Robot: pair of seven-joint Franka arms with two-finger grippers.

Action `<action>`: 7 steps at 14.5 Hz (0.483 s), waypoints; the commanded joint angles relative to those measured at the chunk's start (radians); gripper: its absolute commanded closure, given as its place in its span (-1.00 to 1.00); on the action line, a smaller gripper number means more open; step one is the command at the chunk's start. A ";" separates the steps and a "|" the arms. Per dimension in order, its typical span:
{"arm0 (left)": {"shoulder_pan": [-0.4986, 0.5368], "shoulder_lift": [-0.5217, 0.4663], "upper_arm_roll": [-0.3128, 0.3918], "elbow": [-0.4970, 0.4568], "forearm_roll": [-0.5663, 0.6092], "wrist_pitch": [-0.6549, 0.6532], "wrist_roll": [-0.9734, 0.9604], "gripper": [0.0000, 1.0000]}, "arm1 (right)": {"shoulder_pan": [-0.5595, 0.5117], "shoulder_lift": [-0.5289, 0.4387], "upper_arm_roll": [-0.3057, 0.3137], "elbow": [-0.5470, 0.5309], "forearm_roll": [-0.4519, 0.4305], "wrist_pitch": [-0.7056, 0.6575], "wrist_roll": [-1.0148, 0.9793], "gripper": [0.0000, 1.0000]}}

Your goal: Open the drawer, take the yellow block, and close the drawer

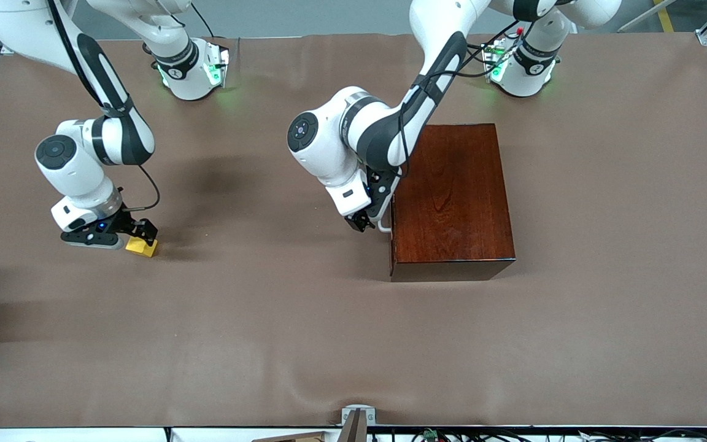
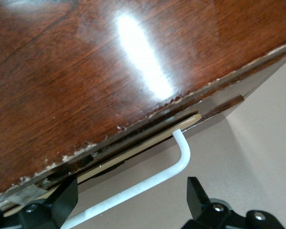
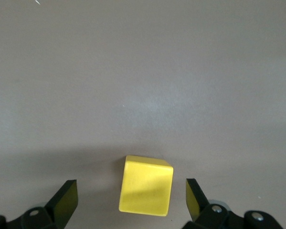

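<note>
Brown table (image 1: 304, 344): yellow block (image 3: 146, 185) btwn open right end effector (image 3: 132, 198) fingers, untouched.

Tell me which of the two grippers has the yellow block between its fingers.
The right gripper: its open fingers flank the yellow block on the table. The left gripper is at the drawer's white handle instead.

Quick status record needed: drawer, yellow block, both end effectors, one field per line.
drawer: nearly shut in the wooden box, only a thin gap showing; white handle sticks out toward the right arm's end of the table
yellow block: resting on the table toward the right arm's end, out of the drawer
left end effector: open, fingers either side of the handle, not clamped on it
right end effector: open, low over the block, fingers clear of its sides
task stage: block is out, drawer almost closed
</note>
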 commanded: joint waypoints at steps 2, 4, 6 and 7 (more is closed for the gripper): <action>0.007 -0.021 0.006 -0.013 0.029 -0.020 0.079 -1.00 | 0.020 -0.018 -0.001 0.070 -0.005 -0.131 0.009 -1.00; 0.009 -0.076 0.000 -0.013 0.024 -0.020 0.134 -1.00 | 0.024 -0.023 -0.001 0.125 -0.004 -0.213 0.008 -1.00; 0.017 -0.151 -0.001 -0.014 0.007 -0.019 0.204 -1.00 | 0.027 -0.023 0.003 0.188 0.002 -0.325 0.009 -1.00; 0.033 -0.185 0.000 -0.016 -0.025 -0.019 0.217 -1.00 | 0.027 -0.026 0.009 0.213 0.008 -0.377 0.009 -1.00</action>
